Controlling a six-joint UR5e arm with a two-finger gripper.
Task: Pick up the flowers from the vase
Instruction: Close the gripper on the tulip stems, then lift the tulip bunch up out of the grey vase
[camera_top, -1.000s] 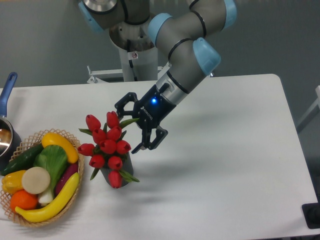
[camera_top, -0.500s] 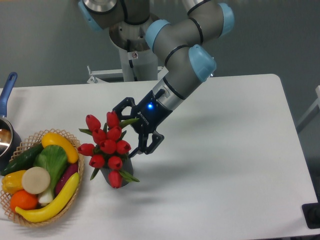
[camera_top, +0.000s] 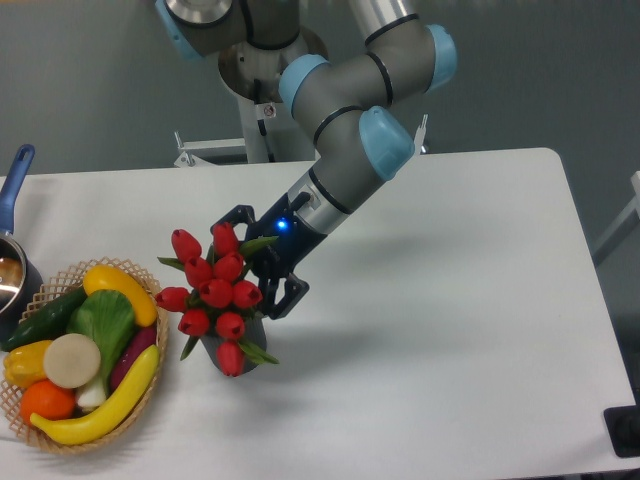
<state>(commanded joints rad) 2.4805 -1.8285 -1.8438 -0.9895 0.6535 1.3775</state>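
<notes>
The flowers (camera_top: 213, 287), a bunch of red tulip buds with green leaves, stand in the dark grey vase (camera_top: 250, 347), whose side shows only below and right of the buds. My gripper (camera_top: 252, 262) is open, tilted down to the left, right up against the bunch's right side. One finger (camera_top: 232, 216) sits by the top bud and the other finger (camera_top: 285, 298) lies lower right of the bunch. The buds partly hide the fingertips.
A wicker basket (camera_top: 60, 440) with toy fruits and vegetables stands at the left, close to the vase. A blue-handled pot (camera_top: 14, 185) sits at the left edge. The white table (camera_top: 450, 330) stretches out to the right.
My gripper has moved left and slightly down, from beside the bunch to right against its right side. It has stayed open. The flowers and vase have not moved.
</notes>
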